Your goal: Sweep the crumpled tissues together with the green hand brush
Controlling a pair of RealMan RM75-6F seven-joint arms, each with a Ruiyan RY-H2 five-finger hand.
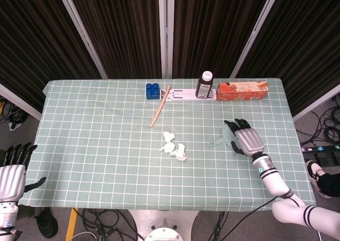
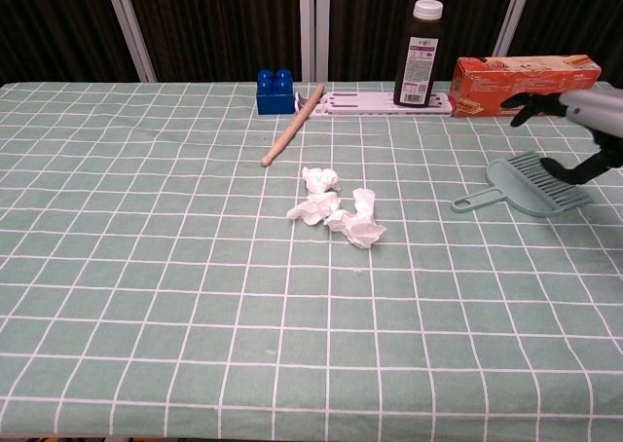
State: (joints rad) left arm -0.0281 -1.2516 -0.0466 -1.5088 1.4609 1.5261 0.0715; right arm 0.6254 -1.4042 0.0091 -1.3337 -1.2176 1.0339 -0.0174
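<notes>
Crumpled paper tissues (image 2: 336, 208), matt plastic brush (image 2: 531, 186) — checked cloth tablecloth (image 2: 146, 267)

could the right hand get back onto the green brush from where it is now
Probably yes: the right hand hovers open just above the green brush, which lies flat on the table with nothing between them.

In the head view the right hand (image 1: 247, 140) covers most of the green hand brush (image 1: 222, 139); the chest view's right edge crops that hand. The left hand (image 1: 11, 174) is cut off at the left edge.
</notes>
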